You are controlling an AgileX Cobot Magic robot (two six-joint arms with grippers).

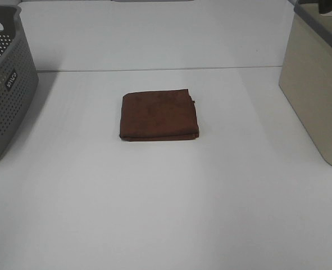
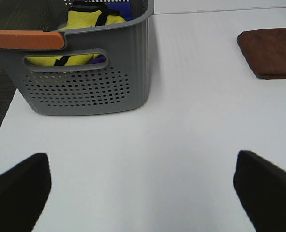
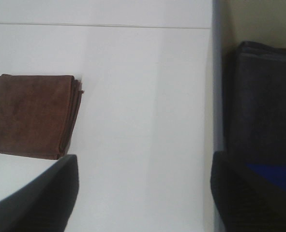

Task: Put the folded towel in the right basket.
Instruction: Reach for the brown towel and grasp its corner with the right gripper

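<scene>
A brown folded towel lies flat in the middle of the white table. It also shows in the left wrist view and in the right wrist view. The right basket is beige and stands at the table's right edge. Its inside shows in the right wrist view with dark cloth in it. My left gripper is open and empty, well above the table near the grey basket. My right gripper is open and empty, over the rim of the beige basket. Only a bit of my right gripper shows in the high view.
A grey perforated basket stands at the left edge of the table. In the left wrist view the grey basket holds yellow and blue cloth. Bare white table lies in front of the towel.
</scene>
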